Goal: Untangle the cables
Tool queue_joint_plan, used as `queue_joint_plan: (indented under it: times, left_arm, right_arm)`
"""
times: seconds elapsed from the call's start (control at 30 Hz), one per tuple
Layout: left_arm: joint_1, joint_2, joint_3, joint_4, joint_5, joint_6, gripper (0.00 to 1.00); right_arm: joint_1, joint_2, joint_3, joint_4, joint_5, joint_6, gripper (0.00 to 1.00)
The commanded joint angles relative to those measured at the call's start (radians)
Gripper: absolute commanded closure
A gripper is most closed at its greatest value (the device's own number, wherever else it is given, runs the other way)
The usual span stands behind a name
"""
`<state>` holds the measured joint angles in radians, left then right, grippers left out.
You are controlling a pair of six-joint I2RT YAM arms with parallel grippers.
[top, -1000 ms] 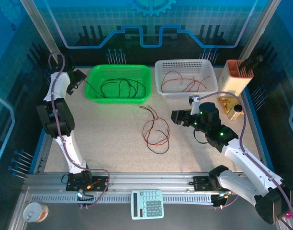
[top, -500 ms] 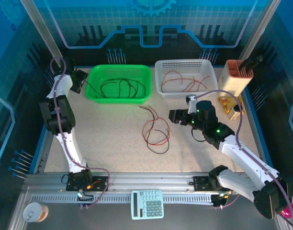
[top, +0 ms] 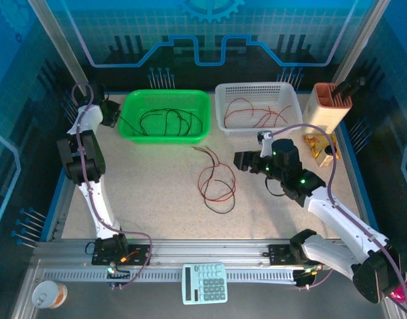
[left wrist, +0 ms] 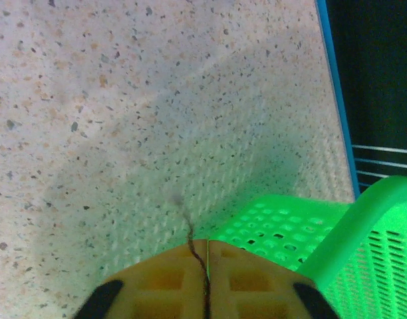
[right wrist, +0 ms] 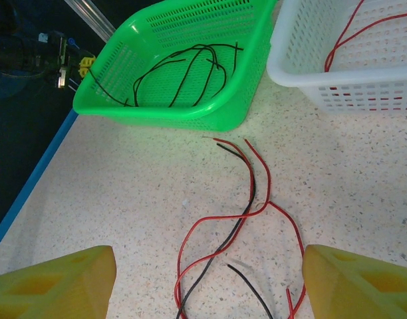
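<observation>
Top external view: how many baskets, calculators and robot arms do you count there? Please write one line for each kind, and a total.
Baskets: 2, the green basket and the white basket
Calculators: 1, the calculator
Robot arms: 2, the left arm and the right arm
Total: 5

arms [top: 97,203]: white links, black joints | arm cables [top: 334,166]: lilac | lights [top: 301,180]: green | jaws: yellow, square recesses
</observation>
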<state>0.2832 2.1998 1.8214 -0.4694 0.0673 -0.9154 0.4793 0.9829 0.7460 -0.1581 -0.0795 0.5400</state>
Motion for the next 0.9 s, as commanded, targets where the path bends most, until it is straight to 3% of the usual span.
queue_joint_plan:
  times: [0.0, 0.2, 0.4, 0.63, 0.87]
  left_arm:
    - [-0.005, 0.006, 0.054, 0.017, 0.043, 0.034, 1.0]
    - [-0.036, -0.043, 0.105, 0.037, 0.11, 0.092, 1.0]
    - [-0.155, -0.032, 0.209, -0.029, 0.123, 0.24, 1.0]
    - [-0.301, 0.04, 0.268, -0.166, -0.059, 0.444, 1.0]
    - [-0.344, 0.125, 0.297, -0.308, -0.285, 0.529, 1.0]
  right_arm:
    - [0.016, 0.008, 0.042, 0.001, 0.008, -0.021, 0.25]
    - [0.023, 0.026, 0.051, 0.015, 0.0, -0.022, 0.25]
    - [0.034, 0.048, 0.065, 0.022, -0.004, -0.025, 0.25]
    - [0.046, 0.051, 0.068, 0.013, 0.001, -0.03, 0.25]
    - [0.055, 0.036, 0.064, -0.008, 0.009, -0.035, 0.25]
